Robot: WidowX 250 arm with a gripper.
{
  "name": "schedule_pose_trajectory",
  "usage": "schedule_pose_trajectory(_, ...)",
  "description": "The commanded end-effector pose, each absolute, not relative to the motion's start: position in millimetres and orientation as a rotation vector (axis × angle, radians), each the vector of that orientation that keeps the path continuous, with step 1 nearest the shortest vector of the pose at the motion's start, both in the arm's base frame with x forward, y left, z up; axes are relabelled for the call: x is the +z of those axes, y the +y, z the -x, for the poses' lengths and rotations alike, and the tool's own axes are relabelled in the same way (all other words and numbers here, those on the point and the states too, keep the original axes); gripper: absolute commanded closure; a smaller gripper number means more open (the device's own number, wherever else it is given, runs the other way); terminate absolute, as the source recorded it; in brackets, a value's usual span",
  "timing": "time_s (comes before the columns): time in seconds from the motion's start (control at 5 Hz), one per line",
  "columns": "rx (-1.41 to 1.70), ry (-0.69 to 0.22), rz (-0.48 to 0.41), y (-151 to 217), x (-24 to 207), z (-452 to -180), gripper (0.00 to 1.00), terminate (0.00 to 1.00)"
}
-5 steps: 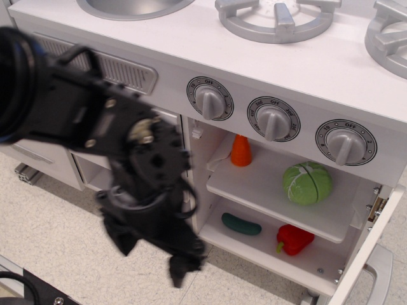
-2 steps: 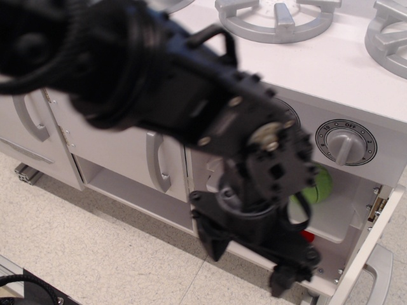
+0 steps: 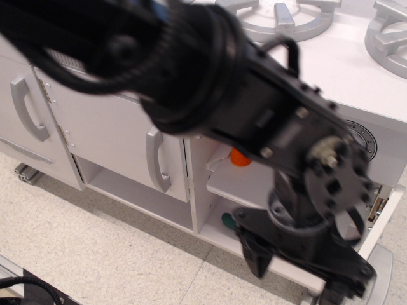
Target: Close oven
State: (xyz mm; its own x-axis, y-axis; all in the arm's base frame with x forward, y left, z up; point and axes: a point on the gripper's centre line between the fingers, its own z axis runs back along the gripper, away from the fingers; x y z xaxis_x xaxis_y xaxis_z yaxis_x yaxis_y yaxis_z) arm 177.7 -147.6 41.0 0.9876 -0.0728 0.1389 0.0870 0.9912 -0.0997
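Note:
The white oven (image 3: 219, 190) stands open below the stove top. Its white shelf (image 3: 236, 189) shows only at the left, because my black arm (image 3: 210, 82) covers most of the inside. The oven door (image 3: 385, 213) hangs open at the far right edge, with its grey handle (image 3: 380, 272) at the bottom right corner. My gripper (image 3: 302, 273) is low in front of the oven's bottom right, just left of the door. Its two fingers are spread and hold nothing. The image of the arm is blurred by motion.
An orange carrot (image 3: 240, 157) and the end of a green cucumber (image 3: 226, 220) lie in the oven. Solid white cabinet doors (image 3: 108, 127) with vertical grey handles (image 3: 156, 160) stand to the left. Grey burners (image 3: 280, 19) sit on top. The speckled floor (image 3: 95, 254) lies below.
My arm has swept from left to right across the kitchen front. The gripper went from the cabinet side to the oven's lower right, near the open door. The oven contents are now mostly covered.

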Motion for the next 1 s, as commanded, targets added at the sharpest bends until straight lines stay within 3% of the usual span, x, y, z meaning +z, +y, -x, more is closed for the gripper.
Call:
schedule_pose_trajectory(0.0,-0.092,-0.160,0.110,-165.4,29.4,-175.0,0.00,0.00)
schedule_pose_trajectory(0.6,0.009,-0.195,0.024,-134.1,3.5,-175.3,0.00,0.00)
schedule_pose_trajectory(0.8,-0.009,-0.171,-0.014,-114.3,16.3,-175.2,0.00,0.00)
